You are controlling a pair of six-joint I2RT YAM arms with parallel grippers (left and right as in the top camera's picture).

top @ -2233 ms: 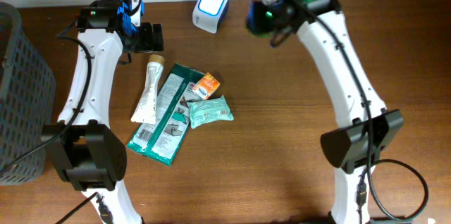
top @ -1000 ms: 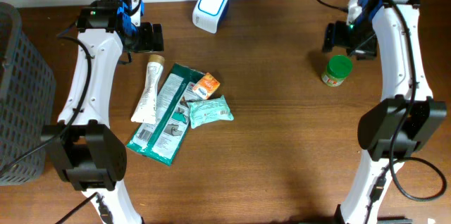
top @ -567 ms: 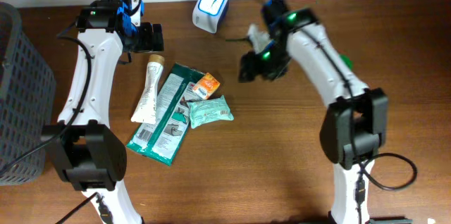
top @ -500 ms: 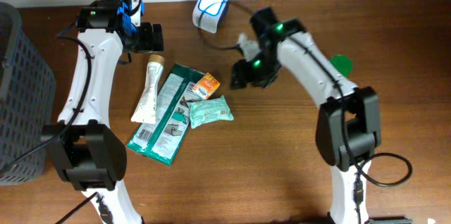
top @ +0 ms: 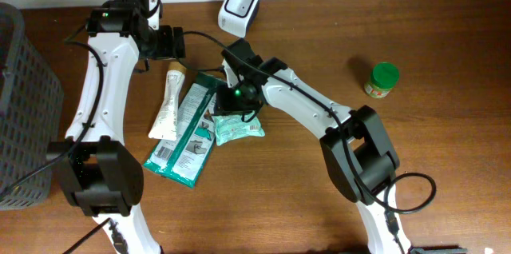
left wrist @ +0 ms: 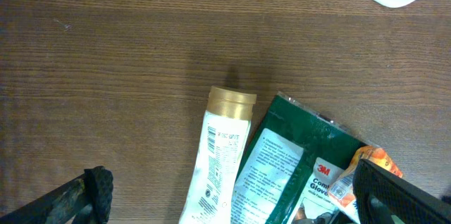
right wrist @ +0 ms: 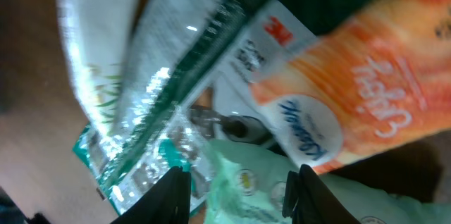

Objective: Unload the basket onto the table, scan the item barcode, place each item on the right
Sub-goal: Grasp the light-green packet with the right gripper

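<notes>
The right gripper [right wrist: 236, 190] hovers over the mint pack [top: 239, 128], jaws partly apart, likely to carry it to the scanner [top: 239, 2], while the left gripper [top: 170, 44] waits wide open.

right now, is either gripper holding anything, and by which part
Left gripper: nothing, jaws open. Right gripper: fingers above the pale green packet; nothing held.

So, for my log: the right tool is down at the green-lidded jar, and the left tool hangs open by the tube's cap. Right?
No: the right tool is at the pile of packets; the green-lidded jar stands apart, as overhead shows.
</notes>
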